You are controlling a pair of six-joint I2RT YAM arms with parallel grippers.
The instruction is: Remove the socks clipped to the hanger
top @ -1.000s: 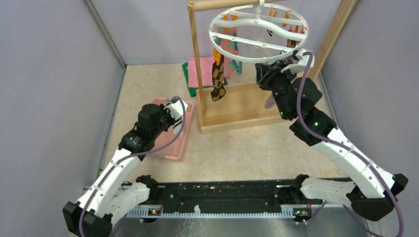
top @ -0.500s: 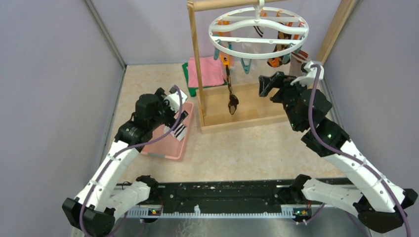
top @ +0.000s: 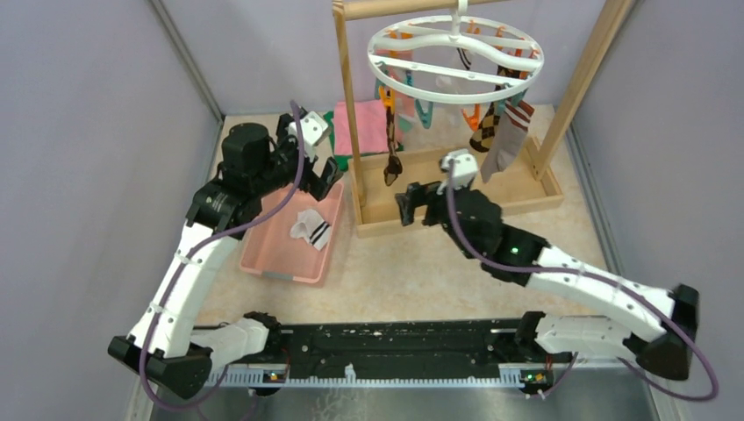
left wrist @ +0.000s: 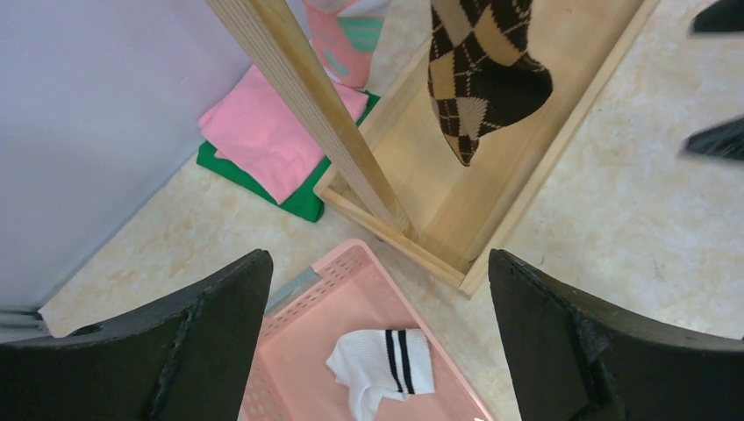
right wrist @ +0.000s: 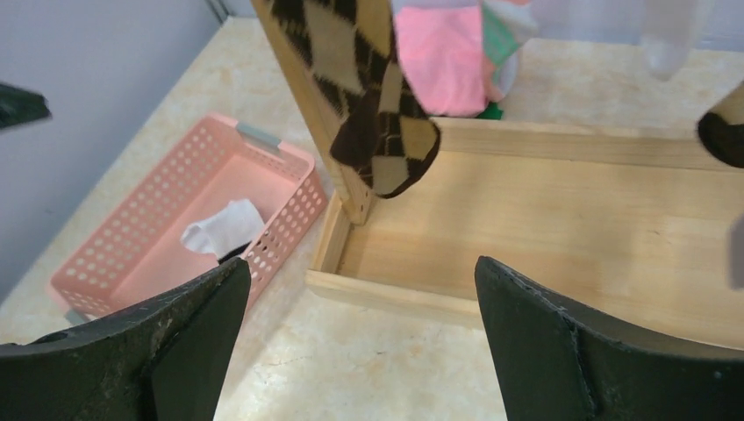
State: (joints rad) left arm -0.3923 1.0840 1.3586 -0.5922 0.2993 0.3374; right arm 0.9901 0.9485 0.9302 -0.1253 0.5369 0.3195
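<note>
The white ring hanger [top: 456, 63] hangs from the wooden rack. One brown argyle sock [top: 392, 167] [left wrist: 482, 79] [right wrist: 368, 96] dangles on its left. Another argyle sock [top: 485, 132] and a grey sock with a striped cuff [top: 511, 139] hang on its right. A white sock with two black stripes [top: 311, 230] [left wrist: 386, 364] [right wrist: 224, 228] lies in the pink basket [top: 263, 250] [left wrist: 346, 281] [right wrist: 158, 228]. My left gripper [top: 318, 162] [left wrist: 377, 263] is open above the basket, holding nothing. My right gripper [top: 412, 200] [right wrist: 361, 272] is open and empty, low before the rack's front left corner.
The wooden rack's post [top: 349, 105] [left wrist: 325, 114] stands to the left of the hanger and its base tray [top: 526, 197] [right wrist: 544, 219] lies below the hanger. Folded pink cloth [top: 364, 127] [left wrist: 272, 132] on green cloth [left wrist: 303, 200] lies behind the basket. Grey walls close in both sides.
The left gripper opened, dropped the striped white sock into the basket and rose toward the back. The right gripper opened and came down leftward from the hanger. The hanger turned.
</note>
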